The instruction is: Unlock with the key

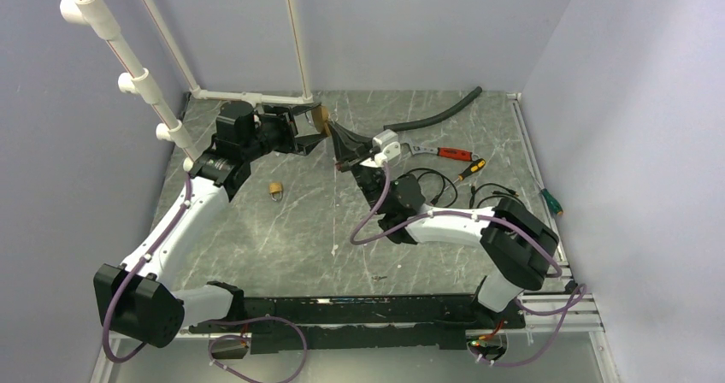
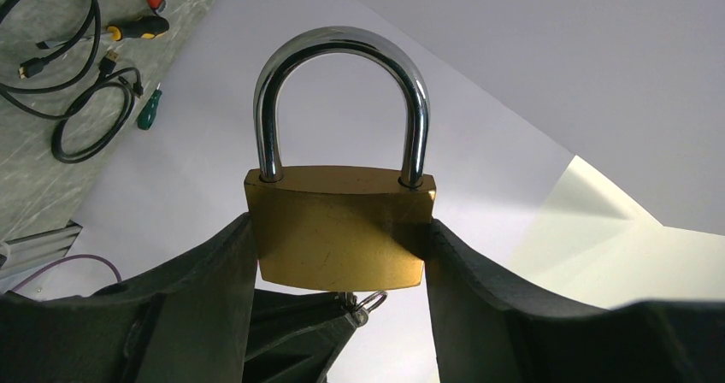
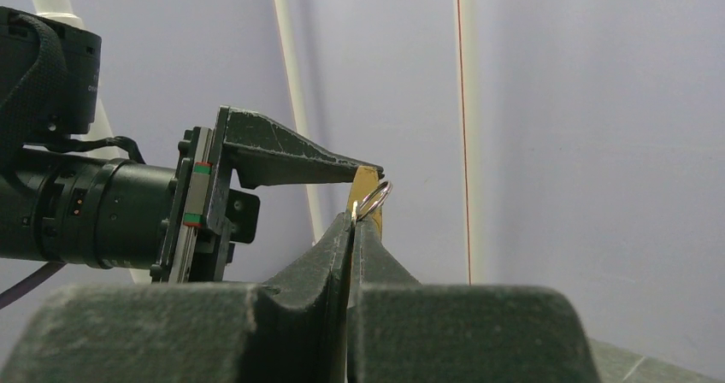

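Note:
My left gripper [image 1: 317, 126] is shut on the brass padlock [image 1: 321, 118] and holds it in the air at the back of the table. In the left wrist view its fingers [image 2: 214, 289] clamp the padlock body [image 2: 342, 229] from both sides, and both legs of the silver shackle [image 2: 342, 41] sit in the body. My right gripper [image 1: 336, 139] is shut on the tiny key. Only the key's ring [image 2: 369, 301] and a bit of metal show, right at the padlock's underside. In the right wrist view the ring [image 3: 374, 199] sticks out of my shut gripper [image 3: 353, 222], against the padlock [image 3: 366, 180].
A second small brass padlock [image 1: 275, 191] lies on the table left of centre. A red-handled adjustable wrench, a yellow-black screwdriver [image 1: 470, 169], a green screwdriver [image 1: 551, 201], black cables [image 1: 432, 186] and a black hose [image 1: 445, 109] lie at the right back. White pipes [image 1: 128, 58] stand at the left.

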